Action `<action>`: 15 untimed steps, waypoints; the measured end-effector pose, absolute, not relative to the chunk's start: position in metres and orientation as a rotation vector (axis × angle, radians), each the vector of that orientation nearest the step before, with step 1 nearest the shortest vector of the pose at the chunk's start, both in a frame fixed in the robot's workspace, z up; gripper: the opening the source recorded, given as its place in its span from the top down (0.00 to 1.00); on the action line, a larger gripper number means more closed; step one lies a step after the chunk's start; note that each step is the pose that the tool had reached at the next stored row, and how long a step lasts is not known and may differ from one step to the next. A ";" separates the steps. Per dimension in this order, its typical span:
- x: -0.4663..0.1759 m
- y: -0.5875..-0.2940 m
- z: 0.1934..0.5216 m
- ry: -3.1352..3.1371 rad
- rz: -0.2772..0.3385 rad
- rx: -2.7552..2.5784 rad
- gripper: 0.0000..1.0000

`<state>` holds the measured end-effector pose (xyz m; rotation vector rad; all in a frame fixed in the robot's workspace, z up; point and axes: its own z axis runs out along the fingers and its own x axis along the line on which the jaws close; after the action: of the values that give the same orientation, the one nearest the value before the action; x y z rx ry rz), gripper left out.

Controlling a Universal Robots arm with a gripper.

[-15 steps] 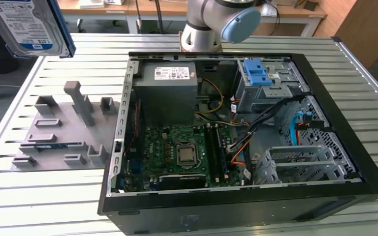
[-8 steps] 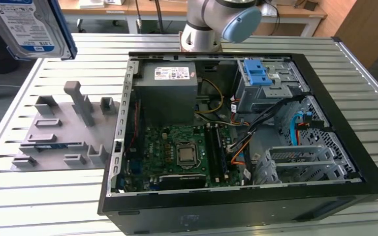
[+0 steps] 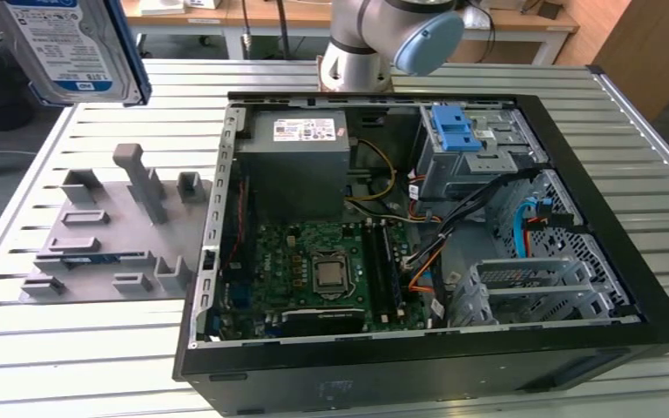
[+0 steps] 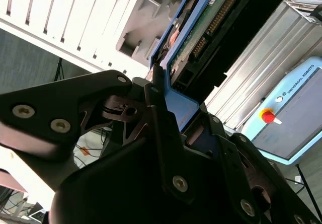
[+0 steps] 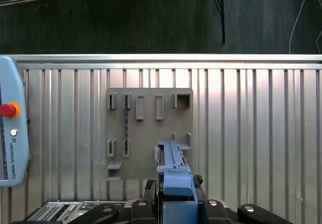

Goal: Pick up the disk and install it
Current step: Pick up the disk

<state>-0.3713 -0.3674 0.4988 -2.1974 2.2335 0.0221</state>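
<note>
End effector (image 4: 160, 85) clamped on the blue edge of the disk (image 3: 70, 43), high above the grey fixture (image 3: 102, 248), well clear of the surface (image 3: 79, 348) and the rim of the open case (image 3: 212, 261).

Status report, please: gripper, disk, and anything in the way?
Gripper shut on the disk. Disk in the air over the grey fixture block, outside the open computer case. Nothing seen blocking the disk.
</note>
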 end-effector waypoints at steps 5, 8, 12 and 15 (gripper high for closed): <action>-0.365 -0.367 0.499 2.234 0.022 -2.197 0.64; -0.361 -0.367 0.499 2.234 0.022 -2.198 0.64; -0.343 -0.369 0.499 2.233 0.022 -2.197 0.64; -0.340 -0.369 0.499 2.233 0.022 -2.197 0.64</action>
<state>-0.3396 -0.3690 0.4989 -2.1974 2.2334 0.0224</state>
